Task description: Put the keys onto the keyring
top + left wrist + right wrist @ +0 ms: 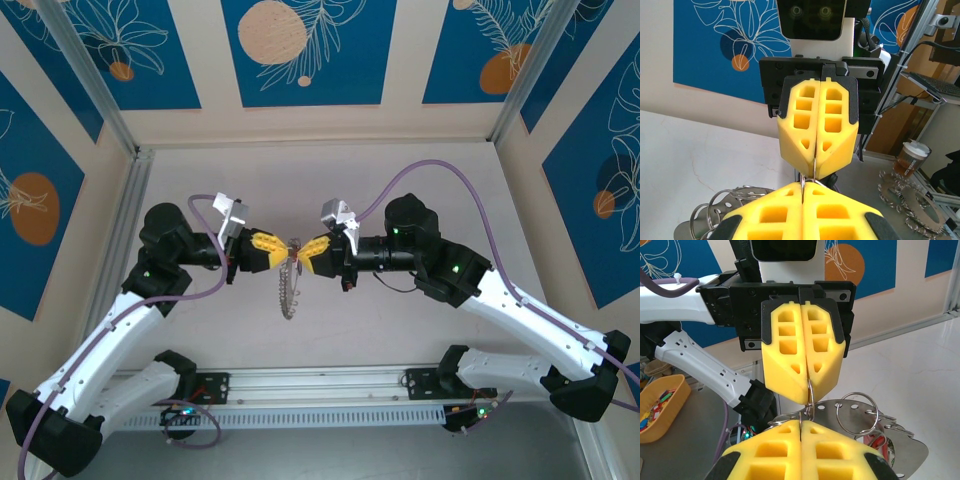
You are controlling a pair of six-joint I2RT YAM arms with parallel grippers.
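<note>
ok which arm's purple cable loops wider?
The right arm's cable: it arcs high toward the back wall. The left arm's cable makes just a small loop by its wrist.

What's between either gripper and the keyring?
Nothing visible. The left gripper and the right gripper meet tip to tip above the table, both shut on the top of the keyring. The rest of it hangs free below them.

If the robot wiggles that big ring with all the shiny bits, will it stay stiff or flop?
It would probably swing: the keyring dangles below where the left pincer and right pincer pinch it. The loop itself looks stiff, thin metal with a smooth curve. The silvery pieces hang loose, so they'd likely flop and jingle.
</note>
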